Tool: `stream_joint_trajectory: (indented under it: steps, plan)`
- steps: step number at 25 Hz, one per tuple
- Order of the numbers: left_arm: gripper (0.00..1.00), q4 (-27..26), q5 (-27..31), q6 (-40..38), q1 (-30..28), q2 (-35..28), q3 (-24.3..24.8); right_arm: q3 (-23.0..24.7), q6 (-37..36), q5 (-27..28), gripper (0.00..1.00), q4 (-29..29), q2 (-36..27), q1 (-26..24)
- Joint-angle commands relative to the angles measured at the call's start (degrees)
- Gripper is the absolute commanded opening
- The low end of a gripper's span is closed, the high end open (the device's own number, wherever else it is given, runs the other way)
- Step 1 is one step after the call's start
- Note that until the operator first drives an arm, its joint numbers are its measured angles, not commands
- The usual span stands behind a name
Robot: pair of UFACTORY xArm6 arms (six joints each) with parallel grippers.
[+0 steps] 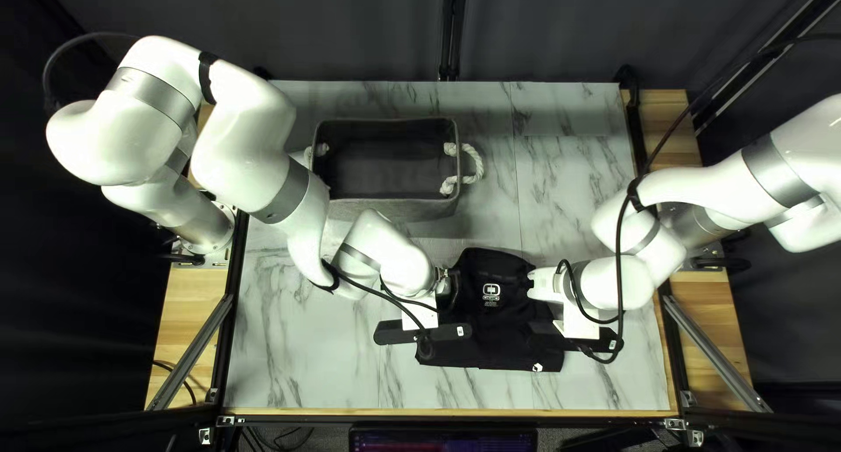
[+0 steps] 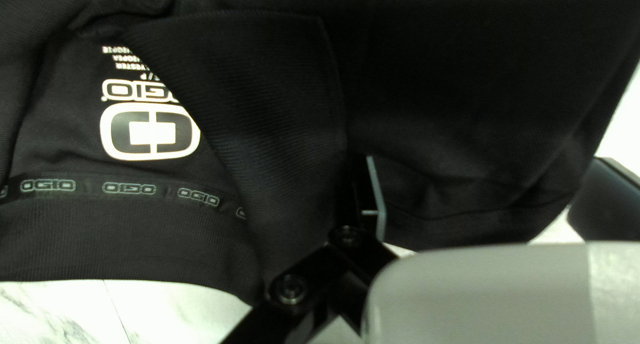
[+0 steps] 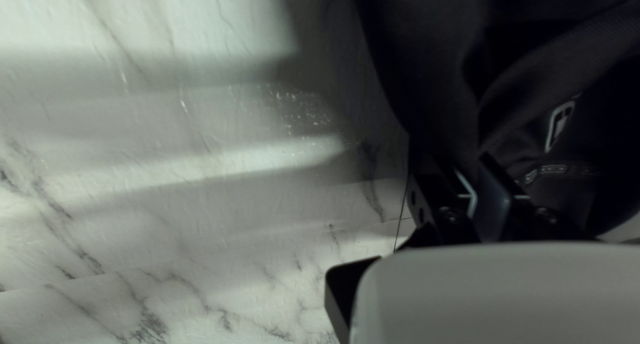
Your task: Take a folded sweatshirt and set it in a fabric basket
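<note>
The black sweatshirt (image 1: pixel 499 351) lies near the table's front, a white logo inside its collar. In the top left view my left gripper (image 1: pixel 448 291) is at its left side, my right gripper (image 1: pixel 533 286) at its right side. The left wrist view shows my left gripper (image 2: pixel 483 197) open over the sweatshirt (image 2: pixel 460 97), one finger beside a fold, the opposite side partly hidden. Seen from the right wrist, my right gripper (image 3: pixel 481 187) pinches gathered cloth of the sweatshirt (image 3: pixel 427 57). The grey fabric basket (image 1: pixel 385 208) stands farther back, its inside dark.
White rope handles (image 1: pixel 469 167) stick out at the basket's ends. The marble-patterned table (image 1: pixel 569 172) extends to the right of the basket. My left arm reaches past the basket's left front corner. Black cables hang along both arms.
</note>
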Motion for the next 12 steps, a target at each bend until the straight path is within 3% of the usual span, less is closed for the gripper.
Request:
stream_joint_trajectory:
  steps: [1, 8, 12]
  plan:
    - [0.00, -1.3, 0.6, 1.7, 0.1, 0.0, -0.5, 0.0, -0.1, 0.0, 0.00, 0.0, 0.1, 0.0]
    - [0.00, -2.6, 1.5, 3.6, 0.0, 0.2, -1.3, 0.2, 0.1, 0.1, 0.00, 0.0, -0.2, 0.1]
    - [0.00, -3.1, 2.8, 4.5, -0.5, -3.5, 0.6, 0.7, 0.3, 0.5, 0.00, -0.1, -1.3, 0.3]
